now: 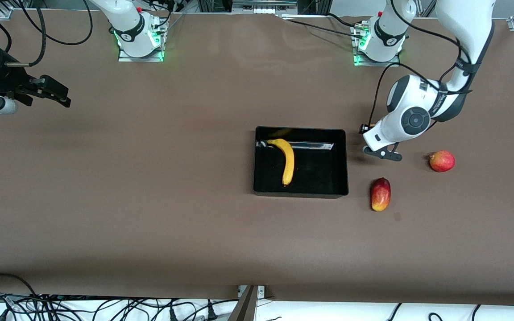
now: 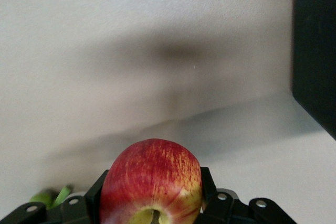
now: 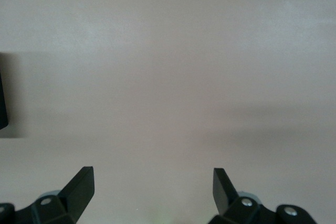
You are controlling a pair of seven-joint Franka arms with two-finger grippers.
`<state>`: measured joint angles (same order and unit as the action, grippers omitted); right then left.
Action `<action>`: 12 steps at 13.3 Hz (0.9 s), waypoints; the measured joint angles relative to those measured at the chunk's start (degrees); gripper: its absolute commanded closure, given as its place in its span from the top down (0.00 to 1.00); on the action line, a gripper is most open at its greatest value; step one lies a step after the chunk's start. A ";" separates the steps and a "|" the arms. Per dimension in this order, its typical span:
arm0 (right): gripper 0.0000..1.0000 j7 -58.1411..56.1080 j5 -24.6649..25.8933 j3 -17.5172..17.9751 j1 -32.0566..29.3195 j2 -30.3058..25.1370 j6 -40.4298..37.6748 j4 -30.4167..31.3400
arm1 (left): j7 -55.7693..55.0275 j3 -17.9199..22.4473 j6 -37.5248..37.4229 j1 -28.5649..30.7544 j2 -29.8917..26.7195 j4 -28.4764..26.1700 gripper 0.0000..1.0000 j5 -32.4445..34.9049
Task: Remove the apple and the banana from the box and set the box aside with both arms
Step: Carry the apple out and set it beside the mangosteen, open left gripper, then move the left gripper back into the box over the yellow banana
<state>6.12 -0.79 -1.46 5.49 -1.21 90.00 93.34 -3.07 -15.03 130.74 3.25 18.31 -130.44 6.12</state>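
The black box (image 1: 301,192) sits mid-table with the yellow banana (image 1: 286,161) lying in it. My left gripper (image 1: 382,154) is low over the table beside the box, toward the left arm's end. In the left wrist view it (image 2: 152,187) is shut on the red apple (image 2: 151,182), stem dimple facing the camera; the box's wall (image 2: 315,51) shows nearby. The arm's hand hides the apple in the front view. My right gripper (image 1: 60,96) waits open and empty over the right arm's end of the table, and is also open in the right wrist view (image 3: 153,182).
An oblong red-yellow mango (image 1: 380,194) lies nearer the front camera than the left gripper. A pinker round fruit (image 1: 441,161) lies beside the gripper toward the left arm's end. Cables run along the table's front edge.
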 measured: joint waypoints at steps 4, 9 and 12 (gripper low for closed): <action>1.00 0.00 0.00 0.00 0.00 0.00 0.00 0.00 | 0.00 0.08 2.18 -0.05 2.33 -0.09 1.00 0.93; 1.00 0.00 0.00 0.00 0.00 0.00 0.00 0.00 | -0.04 -0.17 -11.03 -0.09 -3.55 8.12 1.00 0.87; 1.00 0.00 0.00 0.00 0.00 0.00 0.00 -0.01 | -0.36 -0.63 -18.23 -1.70 -6.00 17.14 1.00 -6.24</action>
<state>6.12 -0.79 -1.47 5.49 -1.21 90.00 93.33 -3.43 -15.66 112.52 1.55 12.31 -113.30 -0.12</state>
